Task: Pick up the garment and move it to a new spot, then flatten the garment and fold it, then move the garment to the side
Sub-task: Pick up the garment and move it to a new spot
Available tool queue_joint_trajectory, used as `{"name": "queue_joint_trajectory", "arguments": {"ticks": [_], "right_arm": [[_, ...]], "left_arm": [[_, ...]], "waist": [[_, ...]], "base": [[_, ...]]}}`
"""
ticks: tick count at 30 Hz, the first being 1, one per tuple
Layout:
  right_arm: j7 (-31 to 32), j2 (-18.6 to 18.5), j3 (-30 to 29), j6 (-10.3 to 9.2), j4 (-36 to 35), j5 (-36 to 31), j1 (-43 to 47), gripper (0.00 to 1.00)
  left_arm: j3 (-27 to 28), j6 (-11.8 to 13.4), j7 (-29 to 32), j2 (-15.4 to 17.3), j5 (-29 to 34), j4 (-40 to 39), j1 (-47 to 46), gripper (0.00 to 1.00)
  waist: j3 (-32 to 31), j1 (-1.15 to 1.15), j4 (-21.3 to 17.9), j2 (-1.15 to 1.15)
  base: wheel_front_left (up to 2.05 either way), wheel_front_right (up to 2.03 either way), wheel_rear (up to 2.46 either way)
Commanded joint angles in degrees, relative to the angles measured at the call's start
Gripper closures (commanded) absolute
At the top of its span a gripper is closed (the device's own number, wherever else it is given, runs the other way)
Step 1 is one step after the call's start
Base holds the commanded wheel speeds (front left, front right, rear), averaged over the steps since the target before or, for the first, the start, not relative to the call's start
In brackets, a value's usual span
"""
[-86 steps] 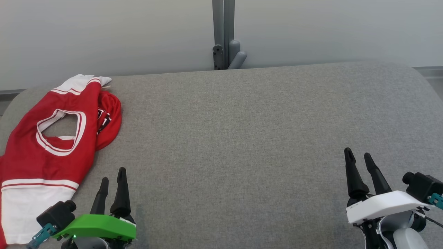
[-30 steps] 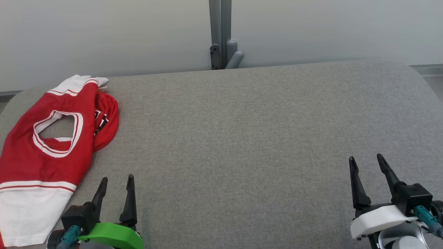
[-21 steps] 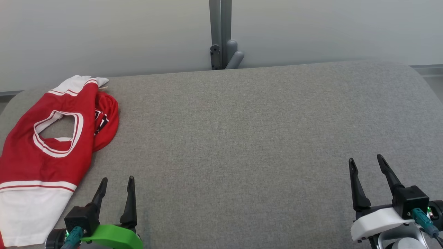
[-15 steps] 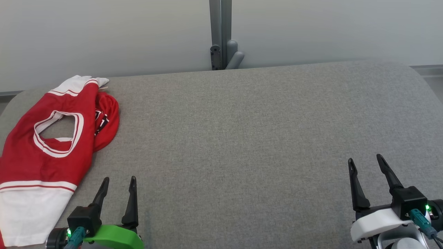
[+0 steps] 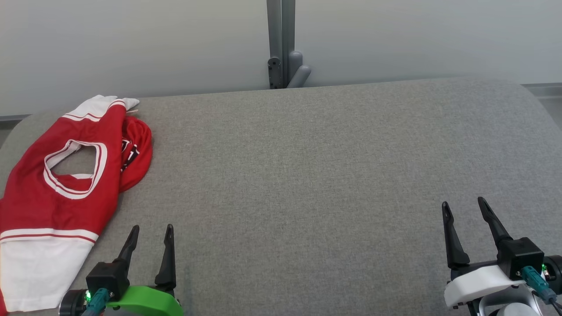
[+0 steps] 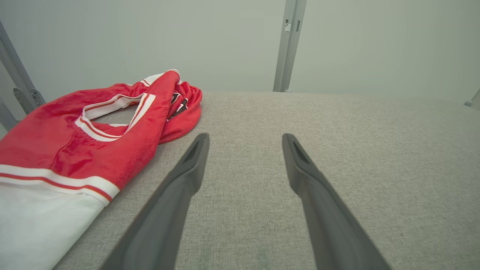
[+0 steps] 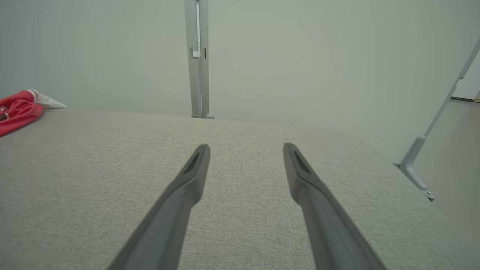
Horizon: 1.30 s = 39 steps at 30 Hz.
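A red garment (image 5: 66,188) with white stripes and a white lower part lies crumpled at the far left of the grey table (image 5: 307,166); its neck opening faces up. The left wrist view shows the garment (image 6: 75,142) ahead and left of my fingers. My left gripper (image 5: 152,229) stands open near the front edge, just right of the garment and apart from it, holding nothing. At the front right, my right gripper (image 5: 464,204) is open too, with bare cloth between its fingers. A red edge of the garment (image 7: 17,108) peeks in at the far left of the right wrist view.
A grey metal post (image 5: 282,44) with a bracket rises behind the table's far edge against a pale wall. The table's corners are rounded. A slanted metal strut (image 7: 431,150) stands off the table's right side.
Since 2.9 s ago both grippers have rolled at the wrist and drawn back toward the front edge. Over the last second they have barely moved. The garment lies as before.
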Motion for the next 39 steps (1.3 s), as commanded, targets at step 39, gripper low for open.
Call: {"name": "queue_joint_trajectory", "arguments": {"ticks": [39], "right_arm": [[-0.2, -0.4, 7.5, 0.02, 1.6, 1.4, -0.1, 0.00]], "left_arm": [[8.5, -0.2, -0.1, 2.5, -2.3, 4.5, 0.0, 0.00]], "waist": [[0.1, 0.00, 18.5, 0.24]], "base": [[0.00, 0.00, 0.00]]}}
